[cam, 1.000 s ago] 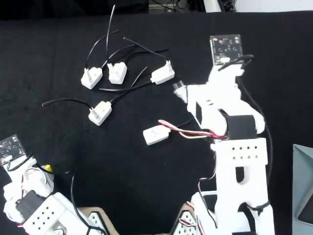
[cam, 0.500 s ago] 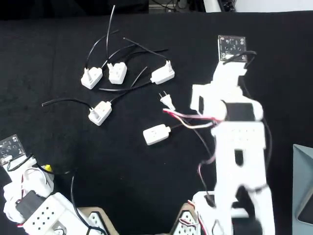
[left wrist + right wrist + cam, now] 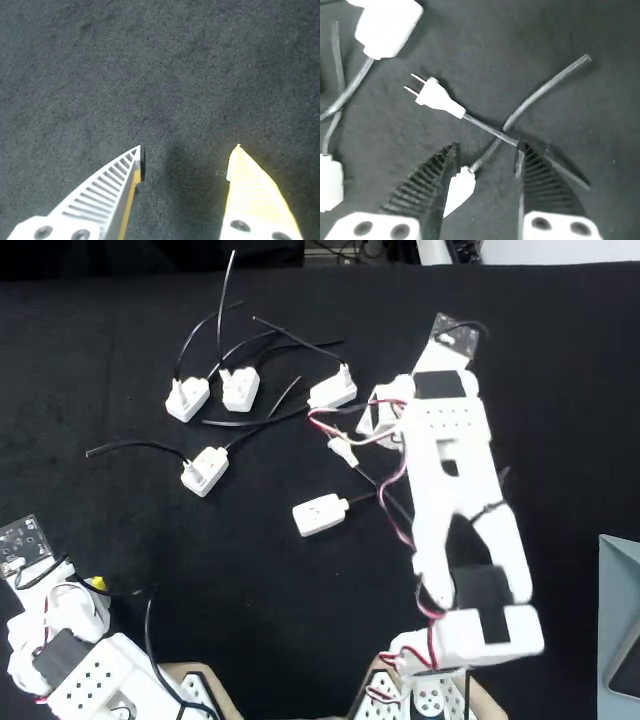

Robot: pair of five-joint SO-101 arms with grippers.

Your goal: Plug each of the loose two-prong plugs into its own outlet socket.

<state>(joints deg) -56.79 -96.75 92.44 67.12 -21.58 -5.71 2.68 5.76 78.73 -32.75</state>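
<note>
The loose plug (image 3: 432, 92) lies flat near the middle of the tabletop (image 3: 120, 570), prongs free. The right tool (image 3: 487, 146) hangs spread over its cord, where a second cord (image 3: 547, 87) crosses. The sockets (image 3: 240, 388) crowd the far left area. The left tool (image 3: 188, 147), also spread, sits by the near left corner.

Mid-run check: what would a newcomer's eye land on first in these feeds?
The white right arm stretches over the middle of the black cloth, its open right gripper astride a black cable, with a loose two-prong plug lying just past its tips. Next, the cluster of white outlet sockets with cable tails, up-left in the high view. The left gripper hangs open over bare cloth.
</note>
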